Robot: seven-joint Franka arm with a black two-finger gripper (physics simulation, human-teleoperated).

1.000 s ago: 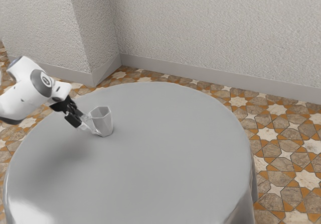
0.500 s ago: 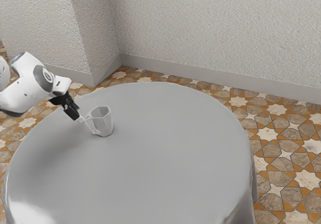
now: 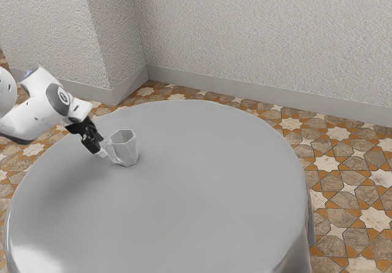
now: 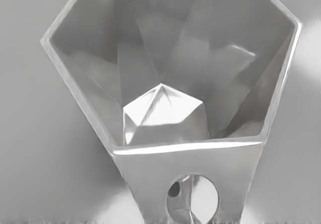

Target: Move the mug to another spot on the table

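Note:
A pale faceted mug (image 3: 124, 147) stands on the round grey table (image 3: 202, 187), near the edge at the exterior view's left. My black gripper (image 3: 98, 145) comes in from the left and is open at the handle side of the mug. In the wrist view I look down into the mug (image 4: 165, 78), a five-sided cup with a pale angular bottom. Its handle (image 4: 193, 199), with a round hole, lies right under my hand. The mug's base seems to rest on the tabletop.
The table spreads wide toward the exterior view's right and front. A patterned tile floor (image 3: 349, 163) surrounds it. A textured wall corner (image 3: 116, 34) stands behind my arm, beyond the table.
My hand has shifted and turned a little at the mug's handle, rising and then dropping back. The mug has hardly moved.

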